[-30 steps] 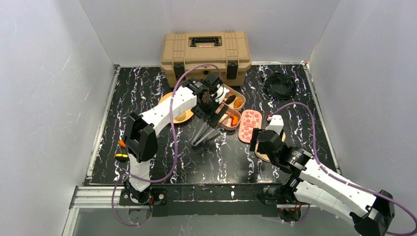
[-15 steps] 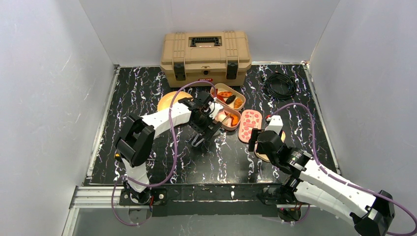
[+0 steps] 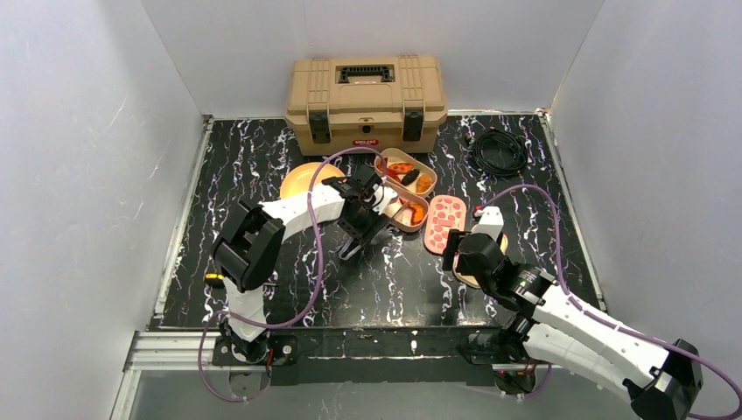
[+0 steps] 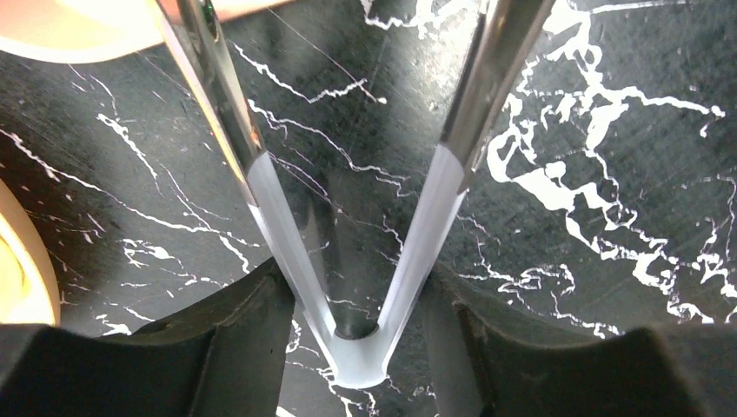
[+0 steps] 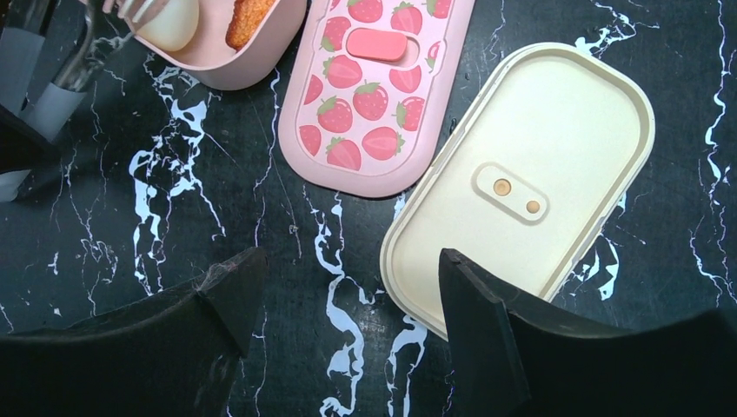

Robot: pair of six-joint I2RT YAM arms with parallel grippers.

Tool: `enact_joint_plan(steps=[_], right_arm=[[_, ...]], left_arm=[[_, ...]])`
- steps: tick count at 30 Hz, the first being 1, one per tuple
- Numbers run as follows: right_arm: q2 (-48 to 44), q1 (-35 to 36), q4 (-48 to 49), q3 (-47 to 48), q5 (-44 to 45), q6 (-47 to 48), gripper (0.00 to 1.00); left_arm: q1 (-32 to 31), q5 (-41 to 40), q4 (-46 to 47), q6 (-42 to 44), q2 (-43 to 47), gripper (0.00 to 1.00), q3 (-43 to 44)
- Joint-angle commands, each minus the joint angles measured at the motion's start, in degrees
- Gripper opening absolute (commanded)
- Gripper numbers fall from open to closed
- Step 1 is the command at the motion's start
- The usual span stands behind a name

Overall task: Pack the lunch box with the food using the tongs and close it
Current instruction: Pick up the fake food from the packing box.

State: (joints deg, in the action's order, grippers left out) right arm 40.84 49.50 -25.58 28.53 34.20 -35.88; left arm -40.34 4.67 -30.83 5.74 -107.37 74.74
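Observation:
The pink lunch box [image 3: 426, 181] stands open at mid-table and holds food: orange-red chunks [image 3: 418, 213], a dark piece [image 3: 409, 176] and a white egg [image 5: 169, 22]. Its strawberry-print lid [image 5: 375, 95] and cream inner lid [image 5: 530, 174] lie flat to its right. The metal tongs [image 4: 439, 200] rest low over the table, just left of the box. My left gripper [image 4: 356, 269] is closing on them near their hinge, one finger against each arm. Over the table by the cream lid, my right gripper [image 5: 343, 295] is open and holds nothing.
A tan toolbox [image 3: 366, 92] sits against the back wall. A coiled black cable [image 3: 499, 150] lies at the back right. A yellow plate [image 3: 302, 179] lies left of the lunch box. A small yellow-and-black object [image 3: 213, 279] is near the table's left edge.
My left gripper came down and back from beside the lunch box to the tongs, and is now closing on them low by the hinge. The right arm has not moved.

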Motion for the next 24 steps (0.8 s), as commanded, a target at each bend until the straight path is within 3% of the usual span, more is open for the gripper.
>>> enact_joint_plan(steps=[1, 5, 16, 24], right_arm=[[-1.1, -0.1, 0.68, -0.15, 0.74, -0.68, 0.81], [-1.91, -0.16, -0.28, -0.08, 0.65, -1.57, 0.81], [-4.8, -0.1, -8.52, 4.43, -0.75, -5.53, 0.81], [-5.59, -0.1, -11.13, 5.25, -4.97, -7.97, 0.8]], left_arm=[[0.17, 3.12, -3.83, -0.33, 4.47, 0.46, 0.65], [0.17, 4.98, -6.15, -2.39, 7.47, 0.42, 0.8], [0.2, 2.37, -23.16, -7.13, 9.36, 0.39, 8.96], [0.12, 1.47, -28.51, -10.18, 8.28, 0.36, 22.12]])
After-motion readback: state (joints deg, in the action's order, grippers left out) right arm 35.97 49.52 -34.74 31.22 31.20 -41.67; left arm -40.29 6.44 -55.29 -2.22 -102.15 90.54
